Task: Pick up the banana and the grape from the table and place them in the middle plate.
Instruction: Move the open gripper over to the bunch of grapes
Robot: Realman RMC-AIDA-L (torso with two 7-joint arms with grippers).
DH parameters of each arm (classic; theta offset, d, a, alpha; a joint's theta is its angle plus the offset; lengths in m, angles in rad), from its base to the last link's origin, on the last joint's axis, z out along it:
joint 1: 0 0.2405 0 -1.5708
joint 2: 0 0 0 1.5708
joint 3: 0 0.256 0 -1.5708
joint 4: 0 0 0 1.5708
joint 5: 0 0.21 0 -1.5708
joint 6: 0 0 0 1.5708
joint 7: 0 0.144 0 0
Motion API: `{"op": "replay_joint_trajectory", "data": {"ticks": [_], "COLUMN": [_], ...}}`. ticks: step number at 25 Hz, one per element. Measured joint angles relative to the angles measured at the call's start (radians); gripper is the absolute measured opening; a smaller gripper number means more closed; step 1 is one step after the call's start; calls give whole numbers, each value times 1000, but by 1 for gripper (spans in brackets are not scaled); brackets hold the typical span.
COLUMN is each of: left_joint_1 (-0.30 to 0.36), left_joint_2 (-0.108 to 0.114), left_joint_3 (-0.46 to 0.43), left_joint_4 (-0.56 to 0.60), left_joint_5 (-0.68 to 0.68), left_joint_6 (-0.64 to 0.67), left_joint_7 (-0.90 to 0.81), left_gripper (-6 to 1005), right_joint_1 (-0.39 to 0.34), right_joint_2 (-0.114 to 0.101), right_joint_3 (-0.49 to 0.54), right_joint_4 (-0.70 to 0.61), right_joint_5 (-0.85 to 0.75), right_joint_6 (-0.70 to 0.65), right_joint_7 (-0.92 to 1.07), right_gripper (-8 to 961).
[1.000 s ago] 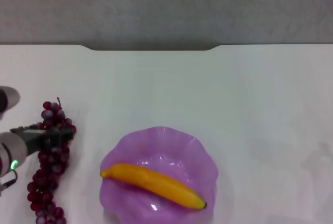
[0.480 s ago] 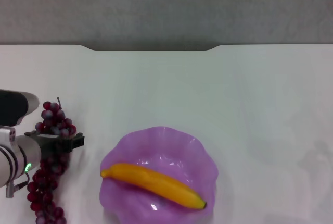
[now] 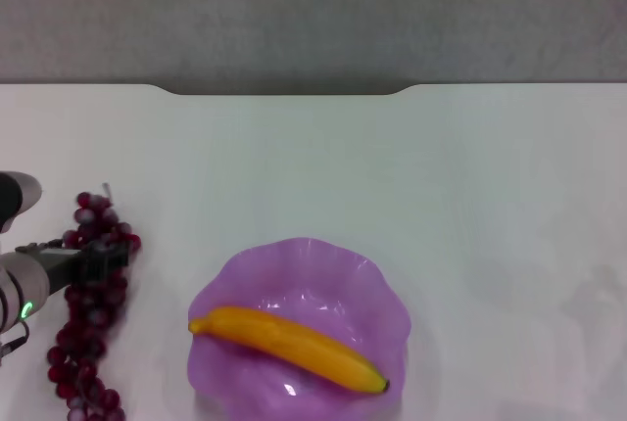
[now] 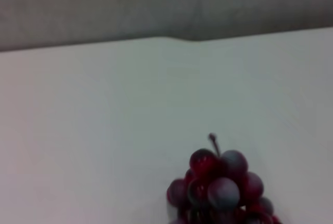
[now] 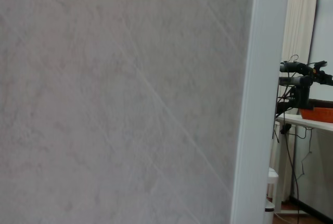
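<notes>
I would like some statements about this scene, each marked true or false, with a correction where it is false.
1. The banana lies inside the middle plate. True.
2. The grape is already in the plate. False: it lies on the table, on the robot's left of the plate.
3. The left gripper is over the grape bunch. True.
4. The right gripper reaches for the banana. False: it appears in no view.
5. The grape stem points toward the table's far edge. True.
</notes>
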Motion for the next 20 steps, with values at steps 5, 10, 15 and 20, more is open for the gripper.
{"op": "replay_joint_trajectory", "data": {"ticks": [5,10,15,20], "left_joint_1": [-37,-54,-61,-56], "left_joint_2": [1,1,0,0], "left_joint_3": [-13,4,10,5], "left_joint_4": [79,98,100,102], "left_joint_5": [1,1,1,1], "left_joint_6": [6,-2,-1,5], "left_joint_7": [1,17,25,25], "left_gripper": [894,894,894,893], "right_joint_1": [0,0,0,0], "right_joint_2": [0,0,0,0], "right_joint_3": [0,0,0,0], "right_joint_4": [0,0,0,0], "right_joint_5": [0,0,-1,-1], "right_joint_6": [0,0,0,-1], "right_joint_7": [0,3,4,6], "right_gripper": [21,21,21,21]}}
